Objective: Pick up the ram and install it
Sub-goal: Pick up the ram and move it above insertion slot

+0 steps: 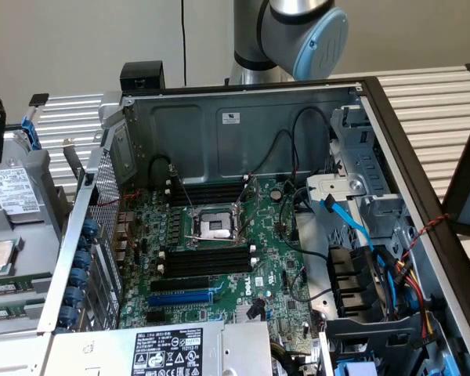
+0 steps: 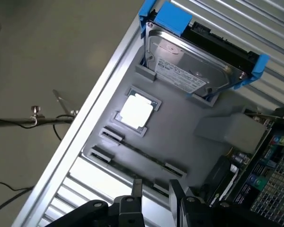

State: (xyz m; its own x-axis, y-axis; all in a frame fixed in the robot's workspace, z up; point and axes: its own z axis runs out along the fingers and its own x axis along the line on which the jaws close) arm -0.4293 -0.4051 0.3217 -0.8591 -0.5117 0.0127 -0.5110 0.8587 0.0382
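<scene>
Closest to the lens, black claw (image 2: 155, 194), fingers (image 2: 137, 187) spread apart, gripping nothing, hanging over the near rim of a grey tray (image 2: 189, 118). Lying in that tray, set on edge between small grey holders (image 2: 111, 135): the ram (image 2: 146, 155), seen as a long thin dark strip, near the fingertips but apart from them. Long axis level along the tray, roughly parallel to the long side of the hard drive (image 2: 189, 66) in its blue bracket. One end pointing toward the perforated side of the computer case (image 2: 274, 203), the other toward the outer edge of the slatted counter (image 2: 80, 189). Between drive and ram, a square processor chip (image 2: 136, 111), flat in its own recess.

Seen from the exterior view: case lying open, motherboard (image 1: 286, 274) exposed, ram not yet seated in the long black memory slots (image 1: 207, 258) with white end clips. Just beside those, a blue expansion slot (image 1: 180, 298). Behind the case's back wall, the robot arm (image 1: 298, 31).
</scene>
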